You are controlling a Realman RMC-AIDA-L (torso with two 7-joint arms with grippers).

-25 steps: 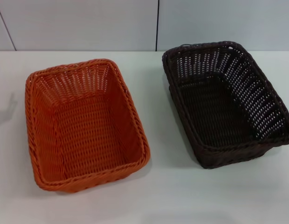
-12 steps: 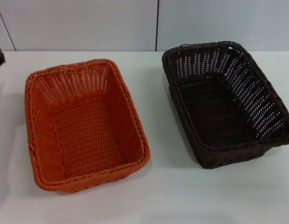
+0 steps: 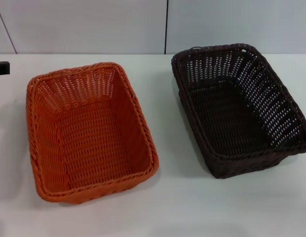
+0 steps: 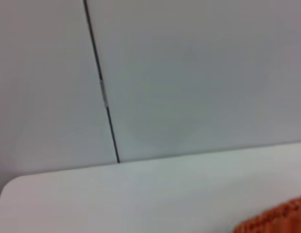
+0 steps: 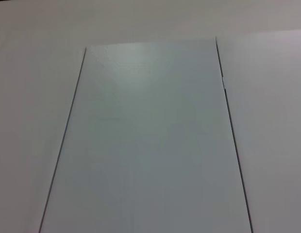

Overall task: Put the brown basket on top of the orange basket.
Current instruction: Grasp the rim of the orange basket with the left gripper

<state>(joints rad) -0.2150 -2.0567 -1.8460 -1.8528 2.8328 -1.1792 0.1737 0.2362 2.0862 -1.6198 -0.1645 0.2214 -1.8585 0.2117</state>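
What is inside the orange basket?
Nothing. The orange basket is empty: its woven floor and three inner walls show. The brown basket sits apart on the table, not in it. What lies beneath the orange basket is covered.

Only a small, dark, blocky piece of the left gripper [image 3: 1, 68] showed, black and square-edged.

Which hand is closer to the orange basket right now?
Left. The left hand just shows at the head view's left edge, beside the orange basket's far left corner and not touching it. The right hand is out of view; its wrist camera sees only wall panels.
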